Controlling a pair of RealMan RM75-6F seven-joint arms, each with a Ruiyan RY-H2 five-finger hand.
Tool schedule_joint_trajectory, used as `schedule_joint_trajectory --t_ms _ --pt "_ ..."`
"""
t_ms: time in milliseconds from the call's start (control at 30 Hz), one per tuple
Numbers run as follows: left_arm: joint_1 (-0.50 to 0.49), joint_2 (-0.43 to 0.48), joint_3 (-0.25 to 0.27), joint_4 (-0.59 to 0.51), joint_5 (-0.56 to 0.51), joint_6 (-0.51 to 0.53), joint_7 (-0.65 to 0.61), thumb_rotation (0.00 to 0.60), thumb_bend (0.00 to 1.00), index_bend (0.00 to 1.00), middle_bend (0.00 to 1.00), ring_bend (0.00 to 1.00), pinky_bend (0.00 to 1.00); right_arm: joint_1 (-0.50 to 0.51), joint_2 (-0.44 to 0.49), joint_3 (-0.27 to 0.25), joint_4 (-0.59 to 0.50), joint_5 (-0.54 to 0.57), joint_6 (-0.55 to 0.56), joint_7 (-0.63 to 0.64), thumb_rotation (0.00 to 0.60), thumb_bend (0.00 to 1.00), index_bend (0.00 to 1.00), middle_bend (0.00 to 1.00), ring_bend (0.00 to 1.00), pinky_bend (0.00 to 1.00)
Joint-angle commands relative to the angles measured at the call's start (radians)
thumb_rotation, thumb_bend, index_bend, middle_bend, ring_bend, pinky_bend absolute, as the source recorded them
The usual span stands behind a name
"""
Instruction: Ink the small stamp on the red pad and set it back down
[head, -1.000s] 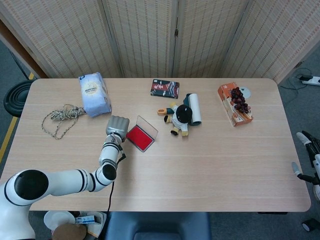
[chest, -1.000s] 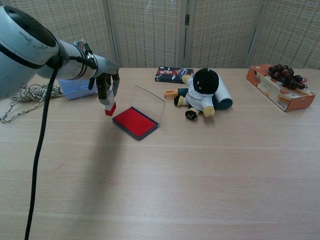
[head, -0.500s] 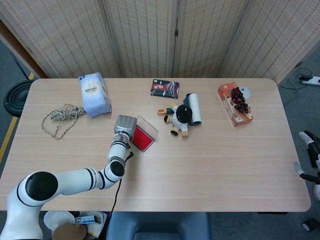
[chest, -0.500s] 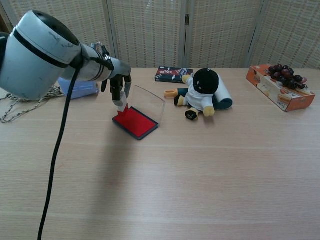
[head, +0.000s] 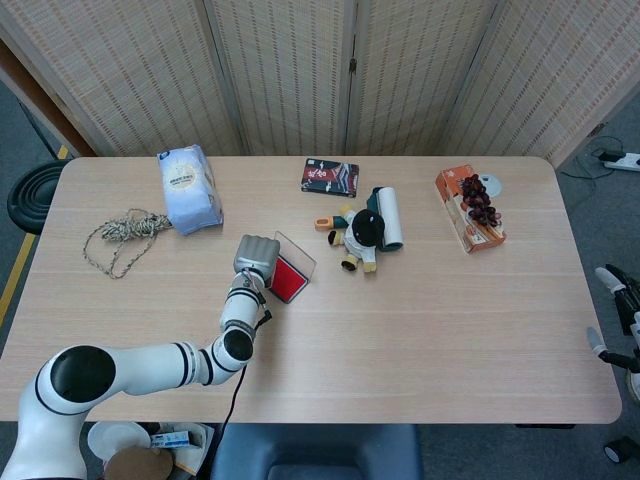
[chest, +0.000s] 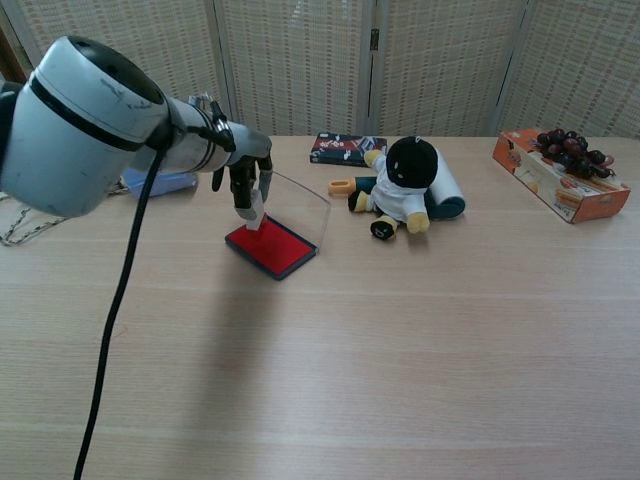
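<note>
Where the head view looks down, the left hand (head: 256, 255) covers the near-left edge of the red pad (head: 287, 278); the right hand (head: 615, 312) shows only partly, its state unclear. In the chest view, the left hand's fingers (chest: 243, 183) pinch the small stamp (chest: 254, 215), its base touching the pad's red surface, the clear lid (chest: 297, 205) standing open behind.

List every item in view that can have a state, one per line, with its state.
left hand: over the pad, holding the small stamp.
small stamp: upright, its base on the red pad.
red pad: open, clear lid raised behind it.
right hand: at the table's right edge; only partly visible.
stuffed toy: lying on its back.
rope: loosely tangled.
blue bag: lying flat.
</note>
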Motion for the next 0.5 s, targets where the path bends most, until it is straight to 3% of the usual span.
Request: schedule_joint_trajectory --t_ms 33,500 --pt "0.009 -0.013 0.000 0.023 0.008 -0.021 -0.002 0.600 0.33 0.69 0.51 0.32 0.38 -0.002 0.001 -0.001 0.002 -0.001 0.004 0.005 0.600 0.41 0.02 0.00 0.00 0.00" --pt "0.045 -0.020 -0.005 0.086 0.048 -0.114 -0.047 0.600 0.33 0.69 0.51 0.32 0.38 -0.003 -0.003 0.003 0.001 0.012 0.003 -0.011 0.600 0.41 0.02 0.00 0.00 0.00"
